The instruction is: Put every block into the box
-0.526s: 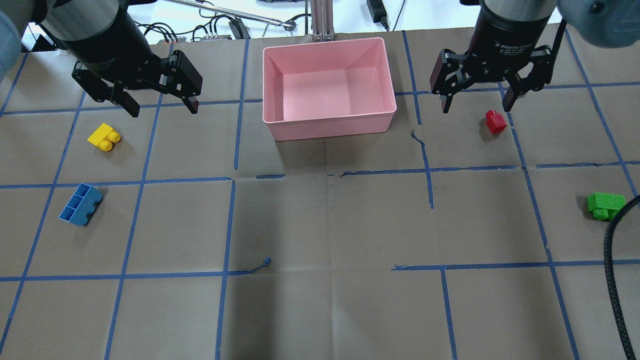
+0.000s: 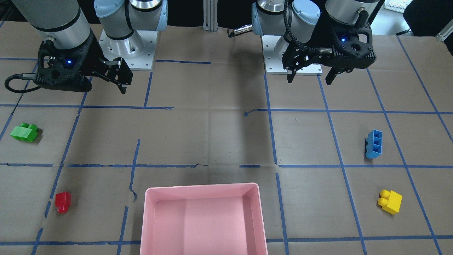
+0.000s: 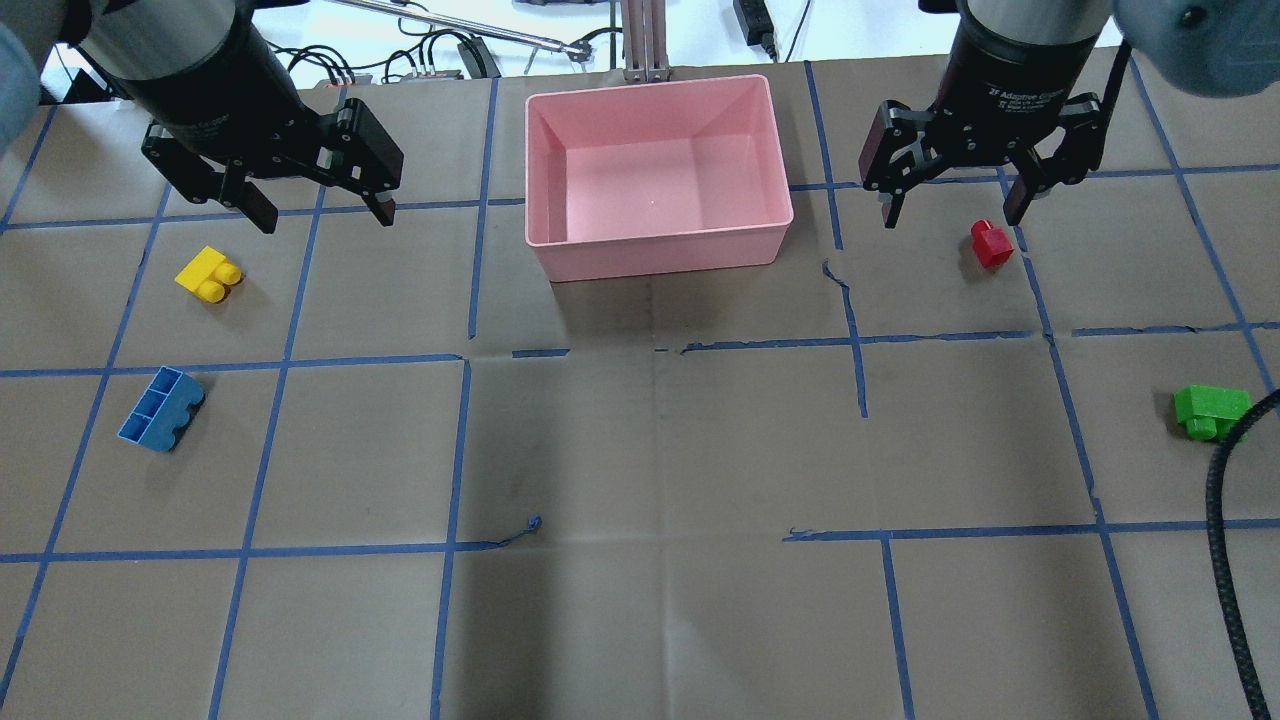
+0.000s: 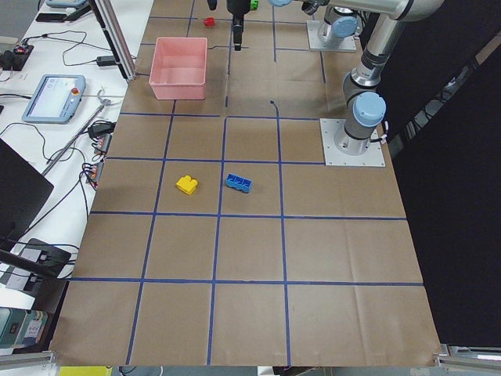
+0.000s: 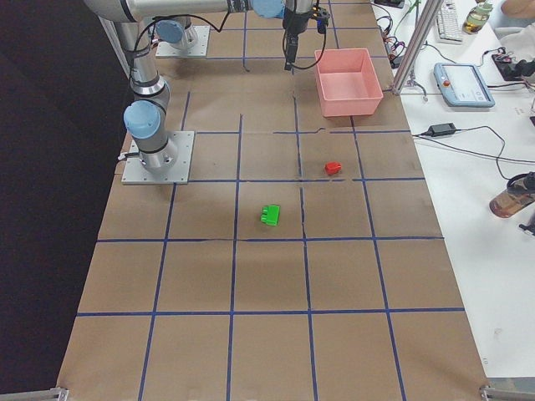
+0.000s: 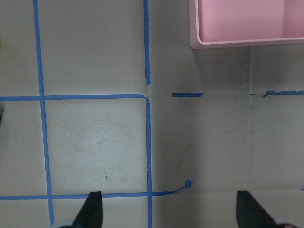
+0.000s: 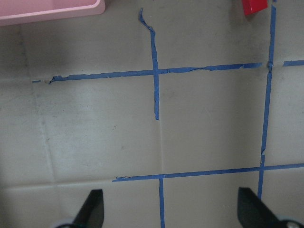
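The pink box (image 3: 660,250) stands empty at the far middle of the table; it also shows in the front view (image 2: 203,188). The yellow brick (image 3: 208,274) and the blue brick (image 3: 161,408) lie on the left. The red brick (image 3: 991,243) and the green brick (image 3: 1210,410) lie on the right. My left gripper (image 3: 325,218) is open and empty, hovering beyond the yellow brick. My right gripper (image 3: 952,217) is open and empty, just beyond and left of the red brick. The red brick's edge shows at the top of the right wrist view (image 7: 255,5).
A black cable (image 3: 1225,520) hangs at the right edge, touching the green brick's side in the overhead view. Blue tape lines grid the brown paper table. Cables and a tablet (image 4: 53,95) lie beyond the far edge behind the box.
Both grippers have stayed in place. The bricks and the box have not moved.
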You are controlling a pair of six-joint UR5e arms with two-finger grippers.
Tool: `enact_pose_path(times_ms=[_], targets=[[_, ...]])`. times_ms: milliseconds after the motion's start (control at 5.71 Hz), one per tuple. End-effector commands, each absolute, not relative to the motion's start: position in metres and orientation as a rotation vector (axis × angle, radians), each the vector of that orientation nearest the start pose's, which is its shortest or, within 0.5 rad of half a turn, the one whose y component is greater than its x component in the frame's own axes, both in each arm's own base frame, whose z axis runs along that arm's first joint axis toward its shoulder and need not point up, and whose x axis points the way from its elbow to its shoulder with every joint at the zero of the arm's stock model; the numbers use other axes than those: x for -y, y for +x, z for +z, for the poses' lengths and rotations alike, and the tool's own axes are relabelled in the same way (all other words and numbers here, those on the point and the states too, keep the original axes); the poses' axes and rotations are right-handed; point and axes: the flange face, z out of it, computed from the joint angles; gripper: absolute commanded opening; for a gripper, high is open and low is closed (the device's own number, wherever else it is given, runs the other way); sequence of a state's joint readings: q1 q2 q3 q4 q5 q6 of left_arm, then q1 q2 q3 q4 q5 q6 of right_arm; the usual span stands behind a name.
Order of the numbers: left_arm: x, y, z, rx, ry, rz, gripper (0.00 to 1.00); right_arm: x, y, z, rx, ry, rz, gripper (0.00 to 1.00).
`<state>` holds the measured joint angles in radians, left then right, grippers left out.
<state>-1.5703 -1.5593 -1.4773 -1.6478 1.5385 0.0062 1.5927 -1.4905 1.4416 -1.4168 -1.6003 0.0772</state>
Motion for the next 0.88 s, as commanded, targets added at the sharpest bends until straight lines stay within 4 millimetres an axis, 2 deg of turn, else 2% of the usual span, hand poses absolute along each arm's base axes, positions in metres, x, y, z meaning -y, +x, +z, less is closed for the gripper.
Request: enact_pose_path(times_ms=[0,175,351,526,701], targets=[[0.492,-0.121,0.536,-3.171,-0.03,-0.083,0.99,0.517,0.13,0.491,-3.171,0.077,0.176,1.0],[0.493,-0.106,0.539,-3.174,-0.078,-0.092,0.99,0.522,0.114,0.491,-3.167,0.073,0.173,1.0],[0.494,-0.104,0.539,-3.178,-0.086,-0.095,0.99,0.532,0.068,0.493,-3.166,0.155,0.14,1.0],[0.496,-0.098,0.545,-3.18,-0.109,-0.115,0.99,0.537,-0.003,0.493,-3.159,0.232,0.142,1.0],[0.498,-0.082,0.549,-3.171,-0.155,-0.13,0.99,0.538,-0.067,0.483,-3.146,0.215,0.152,1.0]])
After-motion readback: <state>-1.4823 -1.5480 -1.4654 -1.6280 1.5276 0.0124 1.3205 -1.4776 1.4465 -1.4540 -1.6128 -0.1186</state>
